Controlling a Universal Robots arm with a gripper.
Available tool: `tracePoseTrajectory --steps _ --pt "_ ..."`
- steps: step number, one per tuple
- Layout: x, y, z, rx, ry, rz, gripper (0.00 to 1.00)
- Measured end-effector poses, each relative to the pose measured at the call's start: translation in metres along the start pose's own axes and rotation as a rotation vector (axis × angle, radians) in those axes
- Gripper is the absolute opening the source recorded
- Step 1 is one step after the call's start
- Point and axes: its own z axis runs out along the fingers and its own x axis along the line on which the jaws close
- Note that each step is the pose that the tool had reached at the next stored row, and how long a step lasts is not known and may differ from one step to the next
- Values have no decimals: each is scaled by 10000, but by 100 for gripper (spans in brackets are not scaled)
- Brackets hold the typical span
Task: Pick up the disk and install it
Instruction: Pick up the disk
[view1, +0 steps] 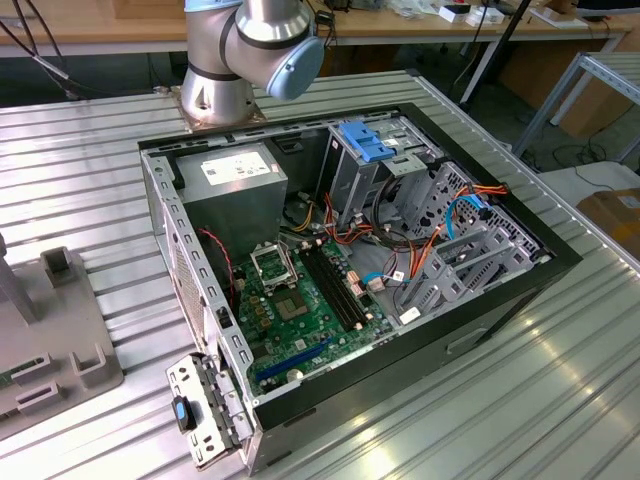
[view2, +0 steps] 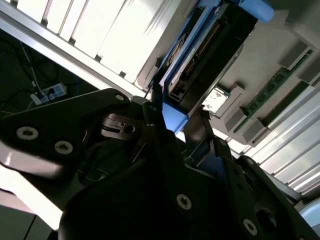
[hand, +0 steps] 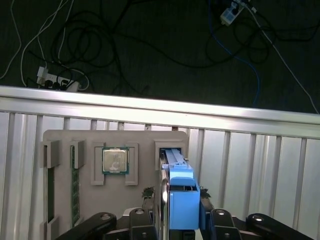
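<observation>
The disk (hand: 181, 200) stands on edge in a slot of the grey parts holder (hand: 65, 145), its bright blue rail facing the first wrist view. My gripper (hand: 180, 217) straddles it, with one dark finger at each side, not yet shut on it. In the second wrist view the disk (view2: 200, 60) runs away from the gripper (view2: 177, 117), showing its dark body and blue rail. The open computer case (view1: 560, 270) lies on the table in the exterior view, with an upright grey drive cage (view1: 350, 180) topped by a blue latch.
The holder also carries a processor chip (hand: 115, 161) and a green memory stick (hand: 75, 185). The ribbed metal table ends at an edge (hand: 150, 105) just past the holder, with cables on the floor beyond. The arm's base (view1: 215, 95) stands behind the case.
</observation>
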Motion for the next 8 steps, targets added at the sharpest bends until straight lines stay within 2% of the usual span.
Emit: tracePoseTrajectory --steps 2,5,8 --pt "4 2 22 -1 -3 0 45" --pt "10 5 24 10 -137 1 45" --pt "13 6 25 13 -163 2 45"
